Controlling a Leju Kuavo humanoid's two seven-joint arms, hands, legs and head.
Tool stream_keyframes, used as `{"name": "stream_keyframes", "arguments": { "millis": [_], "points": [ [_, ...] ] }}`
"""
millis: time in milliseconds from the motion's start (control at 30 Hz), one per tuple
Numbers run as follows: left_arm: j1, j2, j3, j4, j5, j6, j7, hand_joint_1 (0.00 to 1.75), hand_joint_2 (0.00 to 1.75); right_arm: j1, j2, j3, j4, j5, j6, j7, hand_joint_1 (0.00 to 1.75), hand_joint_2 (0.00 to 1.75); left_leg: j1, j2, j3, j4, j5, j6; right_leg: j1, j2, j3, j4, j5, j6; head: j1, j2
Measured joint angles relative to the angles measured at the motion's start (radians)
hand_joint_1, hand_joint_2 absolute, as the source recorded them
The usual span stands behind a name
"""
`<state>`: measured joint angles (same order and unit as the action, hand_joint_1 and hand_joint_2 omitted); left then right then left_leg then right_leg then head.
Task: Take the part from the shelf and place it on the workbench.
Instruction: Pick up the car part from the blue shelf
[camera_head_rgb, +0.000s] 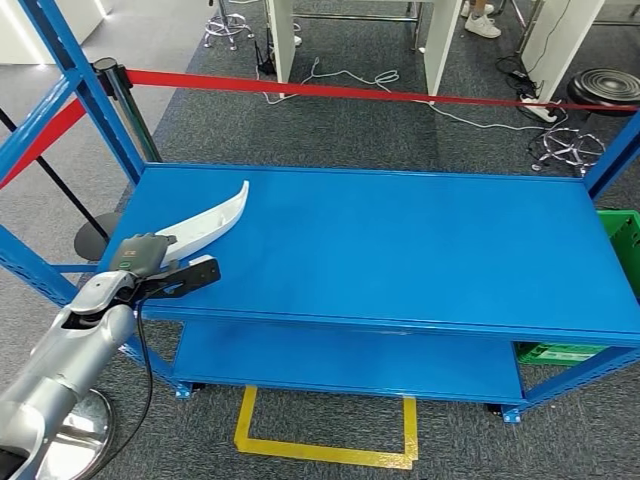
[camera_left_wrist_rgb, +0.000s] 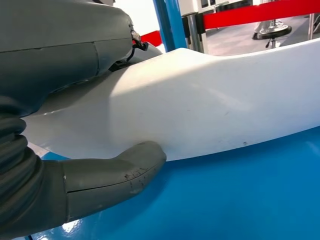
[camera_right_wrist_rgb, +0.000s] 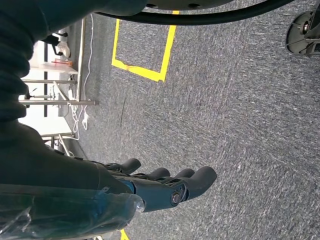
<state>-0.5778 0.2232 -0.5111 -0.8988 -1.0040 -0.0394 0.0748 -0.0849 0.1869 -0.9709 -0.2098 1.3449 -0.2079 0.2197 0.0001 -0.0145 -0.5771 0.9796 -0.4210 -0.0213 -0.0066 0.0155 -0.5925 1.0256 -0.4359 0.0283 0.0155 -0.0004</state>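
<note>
On blue shelf (camera_head_rgb: 392, 250): left hand (camera_head_rgb: 155, 262) grips white part (camera_head_rgb: 215, 218); right hand (camera_right_wrist_rgb: 166, 187) hangs empty, fingers apart.

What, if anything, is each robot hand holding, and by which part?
The left hand grips the white curved part at its wider near end, thumb under its edge. The right hand holds nothing, hanging over the carpet.
</note>
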Motion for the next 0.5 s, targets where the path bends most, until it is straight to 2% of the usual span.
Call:
{"name": "stream_keyframes", "arguments": {
  "millis": [500],
  "points": [
    [0.044, 0.002, 0.035, -0.035, -0.013, 0.045, 0.006, 1.75, 1.75, 0.000, 0.000, 0.000, 0.000, 0.001, 0.000, 0.000, 0.00, 1.75, 0.000, 0.000, 0.000, 0.000, 0.000, 0.000, 0.000, 0.000, 0.000, 0.000, 0.000, 0.000, 0.000, 0.000]
  ]
}}
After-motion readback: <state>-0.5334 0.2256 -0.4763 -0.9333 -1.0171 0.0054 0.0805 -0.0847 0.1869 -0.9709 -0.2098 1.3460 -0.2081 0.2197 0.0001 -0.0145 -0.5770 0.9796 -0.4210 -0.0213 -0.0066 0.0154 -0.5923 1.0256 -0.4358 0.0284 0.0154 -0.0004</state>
